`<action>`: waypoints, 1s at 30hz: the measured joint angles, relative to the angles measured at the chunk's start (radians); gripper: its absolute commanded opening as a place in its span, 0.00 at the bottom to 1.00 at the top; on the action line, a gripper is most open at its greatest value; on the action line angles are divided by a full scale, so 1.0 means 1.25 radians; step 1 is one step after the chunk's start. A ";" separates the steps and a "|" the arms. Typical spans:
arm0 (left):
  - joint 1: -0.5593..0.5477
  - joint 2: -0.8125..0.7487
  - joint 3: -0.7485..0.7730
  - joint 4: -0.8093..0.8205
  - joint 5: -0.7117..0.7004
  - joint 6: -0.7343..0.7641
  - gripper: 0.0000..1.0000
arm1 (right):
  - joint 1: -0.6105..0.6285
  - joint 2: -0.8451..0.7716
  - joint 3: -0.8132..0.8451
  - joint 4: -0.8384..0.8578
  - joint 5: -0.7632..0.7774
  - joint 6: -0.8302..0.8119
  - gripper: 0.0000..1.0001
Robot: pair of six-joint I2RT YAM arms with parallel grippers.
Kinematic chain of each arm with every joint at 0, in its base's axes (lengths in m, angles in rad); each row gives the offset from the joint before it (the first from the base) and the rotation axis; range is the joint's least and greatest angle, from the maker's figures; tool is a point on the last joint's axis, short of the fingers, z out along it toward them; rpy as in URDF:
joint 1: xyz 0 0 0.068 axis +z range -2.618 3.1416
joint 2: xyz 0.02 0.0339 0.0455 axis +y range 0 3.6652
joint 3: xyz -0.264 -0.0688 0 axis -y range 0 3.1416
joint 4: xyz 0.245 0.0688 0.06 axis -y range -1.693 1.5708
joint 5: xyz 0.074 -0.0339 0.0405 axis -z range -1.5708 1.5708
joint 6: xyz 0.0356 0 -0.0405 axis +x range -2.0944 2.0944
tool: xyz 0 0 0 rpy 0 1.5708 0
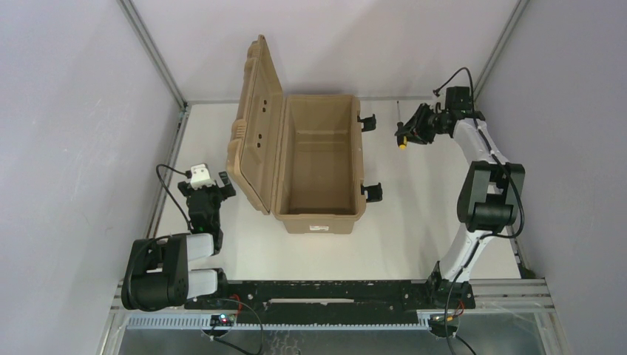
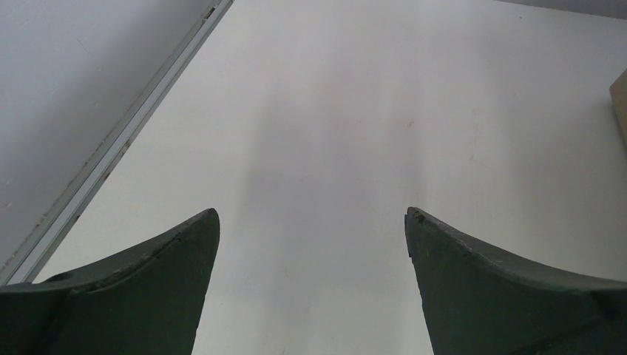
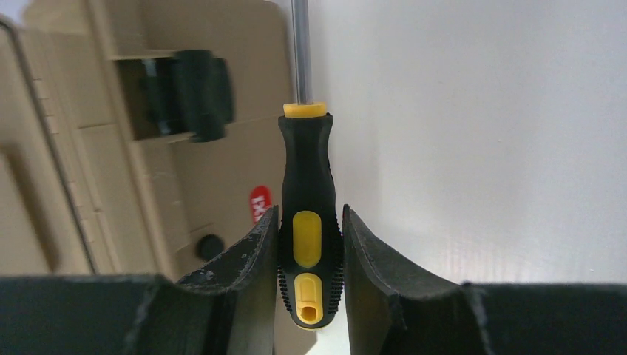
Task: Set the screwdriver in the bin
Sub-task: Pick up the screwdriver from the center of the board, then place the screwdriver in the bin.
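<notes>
The screwdriver (image 1: 400,130) has a black and yellow handle and a thin metal shaft pointing away from me. My right gripper (image 1: 407,133) is shut on its handle, just right of the bin's far latch (image 1: 367,120). In the right wrist view the handle (image 3: 307,192) sits between the fingers of that gripper (image 3: 309,213), with the bin's tan side (image 3: 222,163) close behind. The tan bin (image 1: 319,220) stands open in the middle of the table, its lid (image 1: 255,118) swung up to the left and its inside bare. My left gripper (image 1: 211,189) is open and empty left of the bin.
Two black latches hang on the bin's right side, the near one (image 1: 372,192) closer to me. A metal frame rail (image 1: 166,177) runs along the table's left edge. The left wrist view shows the left gripper (image 2: 310,214) over bare white table and a corner of the bin (image 2: 619,96).
</notes>
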 measured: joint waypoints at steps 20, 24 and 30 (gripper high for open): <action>0.000 0.000 0.000 0.000 0.000 0.000 1.00 | 0.068 -0.233 -0.022 0.106 -0.087 0.254 0.29; 0.000 0.000 0.000 0.000 0.000 0.000 1.00 | 0.140 -0.250 0.005 0.079 -0.027 0.265 0.29; 0.000 0.000 0.000 0.000 0.000 0.000 1.00 | 0.257 -0.251 0.080 0.002 0.117 0.265 0.30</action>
